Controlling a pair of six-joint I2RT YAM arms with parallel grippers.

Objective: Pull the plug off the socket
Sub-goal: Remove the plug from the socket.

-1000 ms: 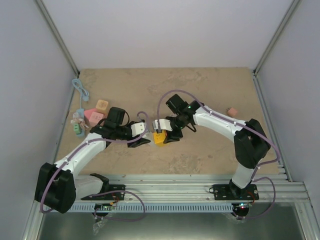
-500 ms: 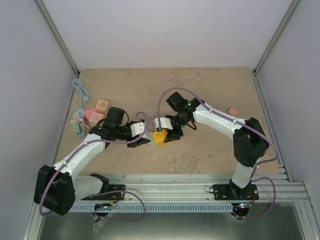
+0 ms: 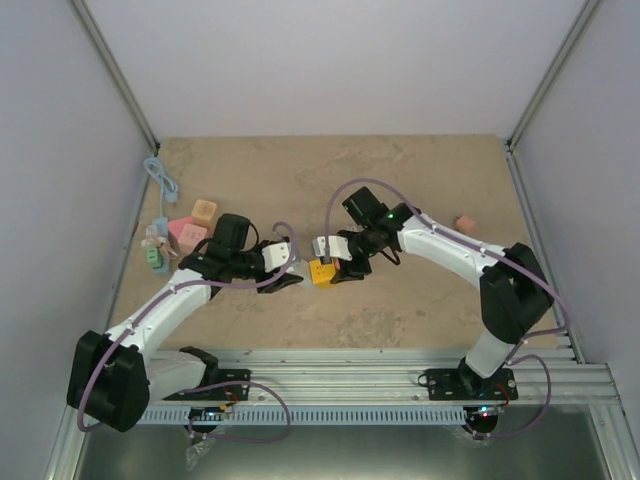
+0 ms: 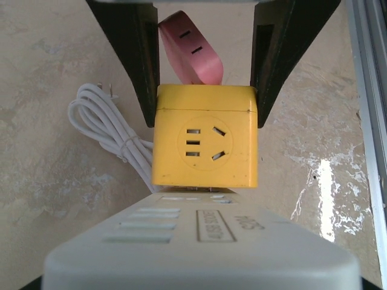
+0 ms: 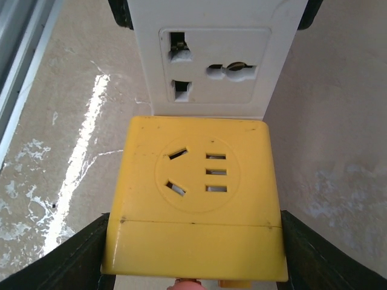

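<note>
Two grips are seen. The plug (image 4: 204, 136), a yellow cube, is clamped by the right gripper (image 4: 205, 106), with one black finger pressed on each side face. The strip (image 5: 211, 66), white, is clamped by the left gripper (image 5: 214, 13) near its end. That gripper's finger tips are seen at both upper corners of the strip in the right wrist view.

The plug is located mid-table (image 3: 420, 300), between the two grippers, butted against the strip's end face. A thin gap between the two is hinted at in the left wrist view; whether the pins are fully seated cannot be told. Socket holes are shown on the plug's upper face in both wrist views, and more on the strip.

A coiled white cable (image 4: 106, 124) is laid on the table just beside the plug, on the side away from the bases. A pink slotted block (image 4: 190, 51) is seen behind the plug, between the right fingers; what it rests on cannot be told.

Well apart, at the left table edge, pink and orange blocks (image 3: 190, 225) and a blue cable (image 3: 160, 180) are grouped. A small pink piece (image 3: 465, 222) is laid near the right edge.
</note>
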